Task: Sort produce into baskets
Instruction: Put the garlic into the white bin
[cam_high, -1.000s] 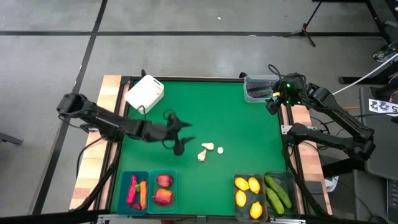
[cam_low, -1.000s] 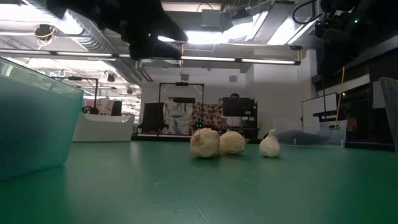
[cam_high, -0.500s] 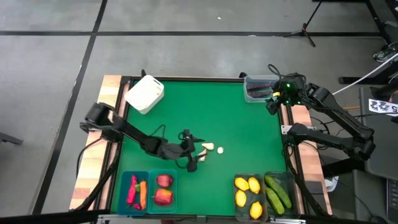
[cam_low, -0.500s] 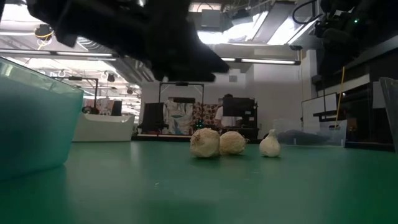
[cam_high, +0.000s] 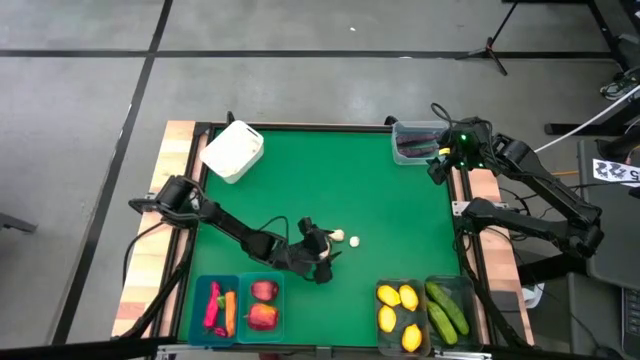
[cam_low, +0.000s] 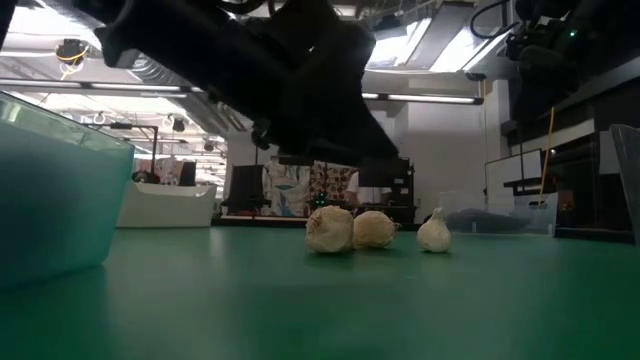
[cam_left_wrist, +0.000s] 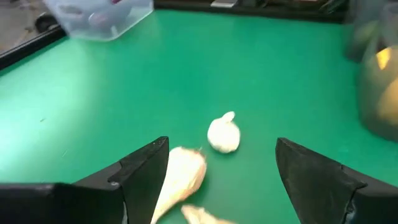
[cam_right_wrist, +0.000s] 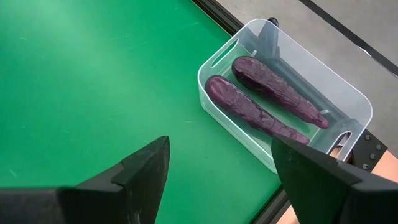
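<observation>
Three white garlic bulbs (cam_low: 329, 229) (cam_low: 374, 229) (cam_low: 434, 231) rest on the green table, side by side. In the high view two of them show (cam_high: 338, 236) (cam_high: 354, 240); my left gripper covers most of the third. My left gripper (cam_high: 320, 258) hovers open over the bulbs; in its wrist view (cam_left_wrist: 222, 148) the fingers stand on either side of the bulbs (cam_left_wrist: 222, 134) (cam_left_wrist: 183, 177) without touching them. My right gripper (cam_high: 440, 165) waits open at the far right, by the clear tub (cam_right_wrist: 348, 99) that holds two purple eggplants (cam_right_wrist: 249, 107).
A white box (cam_high: 232, 150) stands at the far left. Along the near edge stand two teal bins with peppers and a carrot (cam_high: 217, 308) and apples (cam_high: 263, 305), and two dark-tinted bins with lemons (cam_high: 398, 310) and cucumbers (cam_high: 447, 310).
My left gripper has gone toward the table's right and near edges, from left of the garlic bulbs to over them, staying open. The bulbs have kept still.
</observation>
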